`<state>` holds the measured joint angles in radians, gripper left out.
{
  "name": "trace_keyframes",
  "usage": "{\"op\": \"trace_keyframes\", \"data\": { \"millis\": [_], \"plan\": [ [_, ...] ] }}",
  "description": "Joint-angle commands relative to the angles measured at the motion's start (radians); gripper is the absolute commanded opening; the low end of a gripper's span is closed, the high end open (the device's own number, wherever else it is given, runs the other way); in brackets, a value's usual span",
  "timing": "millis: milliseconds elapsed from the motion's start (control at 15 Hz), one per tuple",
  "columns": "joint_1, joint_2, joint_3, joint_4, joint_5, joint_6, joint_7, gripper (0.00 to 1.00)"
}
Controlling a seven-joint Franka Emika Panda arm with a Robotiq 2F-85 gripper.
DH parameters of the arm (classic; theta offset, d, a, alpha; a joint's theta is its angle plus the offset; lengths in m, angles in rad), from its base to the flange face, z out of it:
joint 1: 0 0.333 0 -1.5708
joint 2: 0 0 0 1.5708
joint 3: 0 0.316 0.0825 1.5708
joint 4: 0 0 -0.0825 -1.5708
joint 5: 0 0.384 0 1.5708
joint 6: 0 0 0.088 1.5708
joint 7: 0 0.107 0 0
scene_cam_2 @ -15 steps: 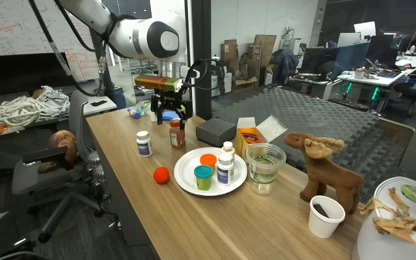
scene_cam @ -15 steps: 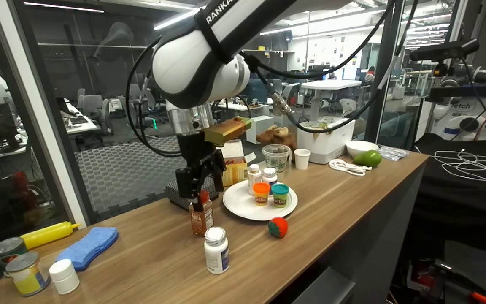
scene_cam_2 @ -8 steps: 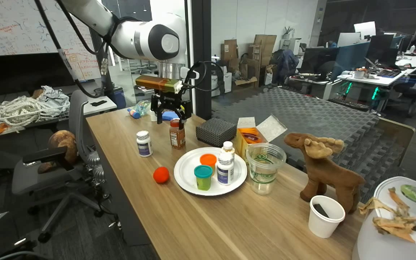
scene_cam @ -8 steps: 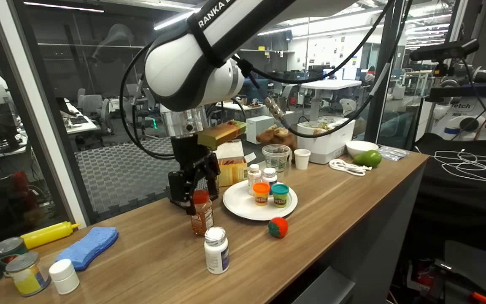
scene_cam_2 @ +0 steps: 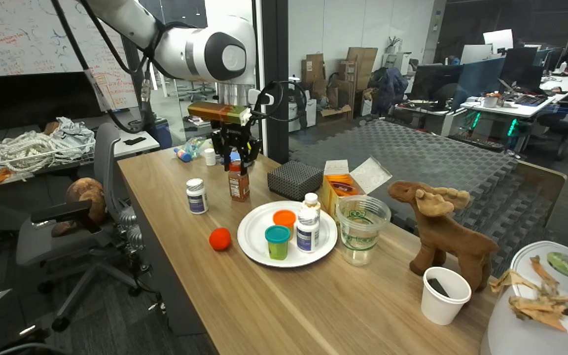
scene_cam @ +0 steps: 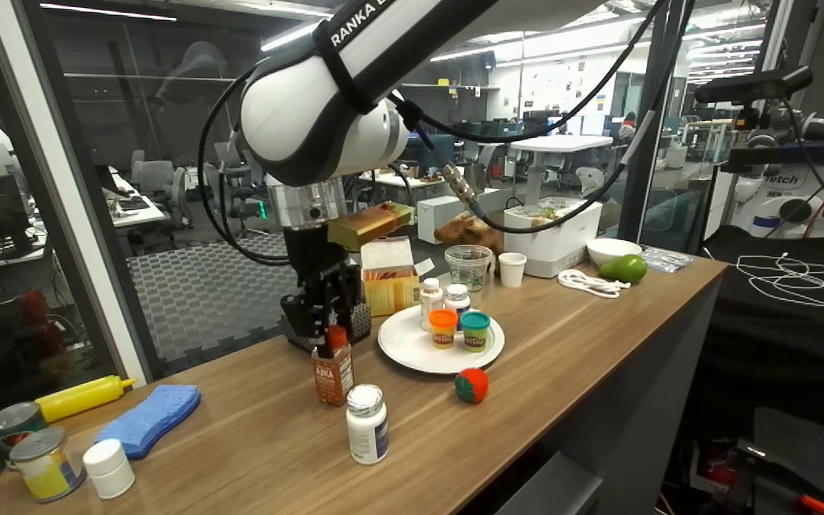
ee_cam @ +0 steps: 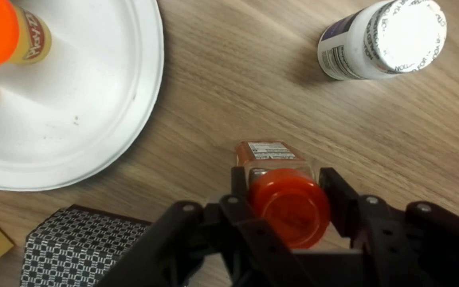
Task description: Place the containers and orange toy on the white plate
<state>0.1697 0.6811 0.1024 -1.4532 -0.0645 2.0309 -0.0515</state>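
On wooden counter (scene_cam: 448, 429), have gripper (ee_cam: 283, 183) clamped on red-capped bottle (scene_cam_2: 239, 185), partly hiding its top in both exterior views. In wrist view, see plate (ee_cam: 90, 91) cut off left.

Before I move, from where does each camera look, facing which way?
In an exterior view: nearer the blue sponge, looking along the counter; arm and pincer show.
In an exterior view: nearer the toy moose, looking back along it; same parts show.
Wrist view: over the red-capped bottle, facing down; pincer's fingers show.
Both exterior views share white plate, orange toy.
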Motion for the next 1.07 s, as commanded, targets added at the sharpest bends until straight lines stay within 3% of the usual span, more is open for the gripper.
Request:
{"op": "trace_keyframes", "data": {
  "millis": [0, 600, 1000],
  "plan": [
    [0.013, 0.005, -0.004, 0.029, -0.004, 0.014, 0.023, 0.29],
    [0.037, -0.067, -0.058, 0.021, -0.045, 0.099, 0.186, 0.27],
    [0.057, -0.124, -0.137, 0.031, -0.162, 0.027, 0.323, 0.27]
  ]
}}
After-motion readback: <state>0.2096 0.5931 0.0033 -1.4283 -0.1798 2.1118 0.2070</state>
